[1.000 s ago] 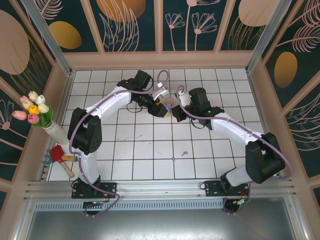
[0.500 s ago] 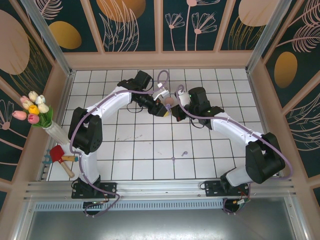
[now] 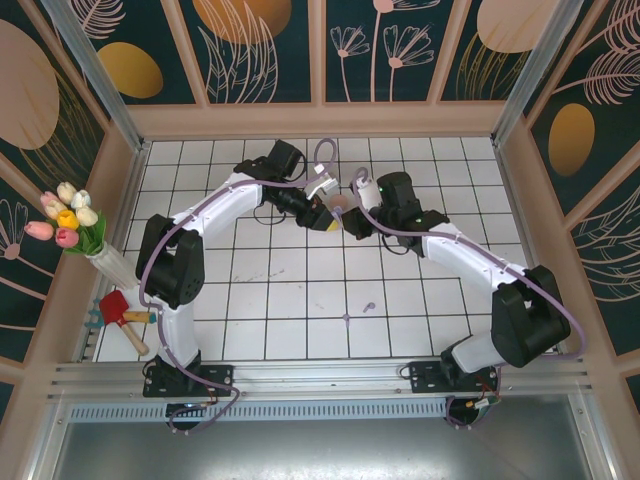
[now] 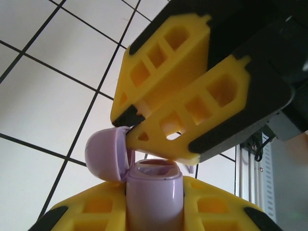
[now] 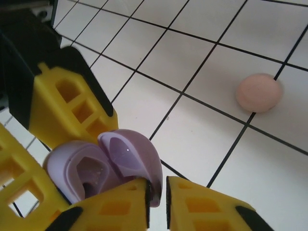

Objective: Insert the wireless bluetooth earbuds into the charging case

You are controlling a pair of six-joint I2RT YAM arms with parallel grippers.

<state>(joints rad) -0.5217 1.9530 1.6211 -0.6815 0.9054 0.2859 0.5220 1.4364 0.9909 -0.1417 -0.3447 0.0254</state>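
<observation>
Tiles, white with dark seams, cover the table (image 3: 270, 300) that my two arms reach across. My left arm (image 3: 215, 212) and my right arm (image 3: 465, 255) bend inward from their bases and meet over the far middle of the tiles.

My left gripper (image 4: 154, 202) is clenched on the charging case (image 4: 155, 192). The case is a purple rounded shell that stands upright between my yellow left fingers (image 4: 82, 216), held off the table. Its lid (image 4: 105, 154) is tipped open to one side, and the mouth of the body faces my right gripper (image 5: 156, 199). Whether anything sits in the hollow I cannot tell.

My right fingers (image 5: 113, 209) stand close together with only a thin slit between them, and the rim of the lid runs into that slit. Whether they pinch it or merely flank it I cannot tell.

Beyond the case, a pink round object (image 5: 258, 92) lies on a tile seam, apart from both grippers. One of the wireless bluetooth earbuds (image 3: 370, 305), a tiny purple speck, lies on the bare tiles nearer my bases, well apart from the case.
</observation>
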